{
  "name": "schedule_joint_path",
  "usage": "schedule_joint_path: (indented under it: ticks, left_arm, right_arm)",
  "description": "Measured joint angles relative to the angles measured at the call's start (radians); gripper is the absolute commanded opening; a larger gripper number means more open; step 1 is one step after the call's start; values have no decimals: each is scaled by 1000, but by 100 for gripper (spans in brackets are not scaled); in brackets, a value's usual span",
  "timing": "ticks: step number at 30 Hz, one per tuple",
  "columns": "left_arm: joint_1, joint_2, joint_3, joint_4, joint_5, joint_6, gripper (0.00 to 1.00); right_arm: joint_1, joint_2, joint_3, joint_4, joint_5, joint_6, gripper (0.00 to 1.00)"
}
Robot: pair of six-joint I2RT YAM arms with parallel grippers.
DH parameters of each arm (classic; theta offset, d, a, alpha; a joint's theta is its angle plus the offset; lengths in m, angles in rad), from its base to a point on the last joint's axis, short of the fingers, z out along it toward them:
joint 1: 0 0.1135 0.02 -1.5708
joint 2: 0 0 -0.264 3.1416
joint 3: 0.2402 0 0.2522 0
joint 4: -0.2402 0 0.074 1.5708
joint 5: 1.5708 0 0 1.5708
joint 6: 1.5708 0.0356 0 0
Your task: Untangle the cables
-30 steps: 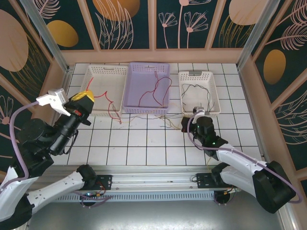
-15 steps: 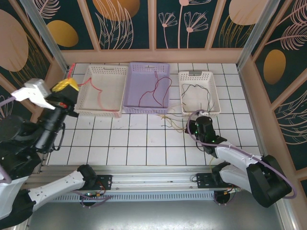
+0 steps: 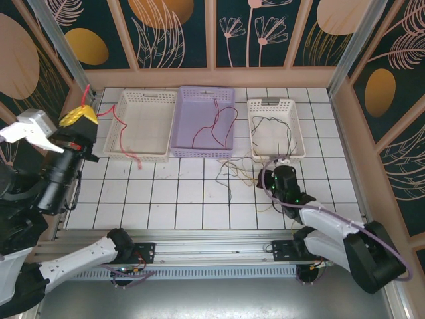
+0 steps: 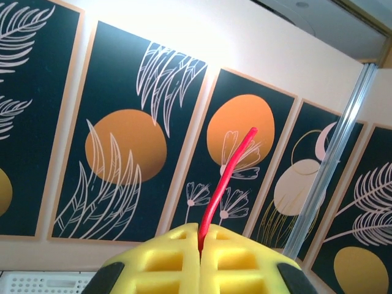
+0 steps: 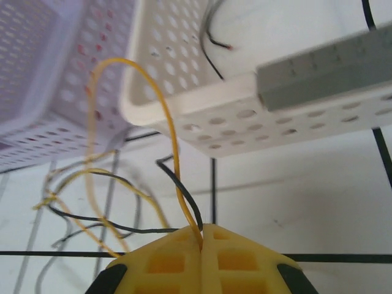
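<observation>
Left gripper [image 4: 200, 237], raised far left, clamps the red cable [image 4: 222, 187], which trails rightward down across the left white basket [image 3: 143, 96]; right gripper [image 5: 201, 236] pinches the yellow and black cables [image 5: 176, 158], sprawling leftward over the tiled table [image 3: 186, 199].

The top camera looks down from high. The left wrist camera faces the wall [image 4: 122, 153]. The right one sits close to the white basket [image 5: 214, 122], which the top sees too.

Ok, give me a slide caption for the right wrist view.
Right gripper shut on a yellow cable and a black cable, just short of the white basket.
</observation>
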State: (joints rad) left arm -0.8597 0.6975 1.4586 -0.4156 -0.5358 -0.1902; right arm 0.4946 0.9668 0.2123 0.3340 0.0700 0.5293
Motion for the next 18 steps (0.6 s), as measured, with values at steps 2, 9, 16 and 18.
schedule_joint_path:
  ticks: [2, 9, 16, 18]
  left_arm:
    - [0, 3, -51, 6, 0, 6, 0]
    - [0, 41, -200, 71, 8, 11, 0]
    - [0, 185, -237, 191, 69, 15, 0]
    - [1, 242, -237, 228, 90, 19, 0]
  right_arm:
    - [10, -84, -5, 8, -15, -9, 0]
    - [39, -291, -2, 17, -80, -64, 0]
    - [78, -333, 35, -11, -117, -99, 0]
    - [88, -346, 47, -26, -121, -106, 0]
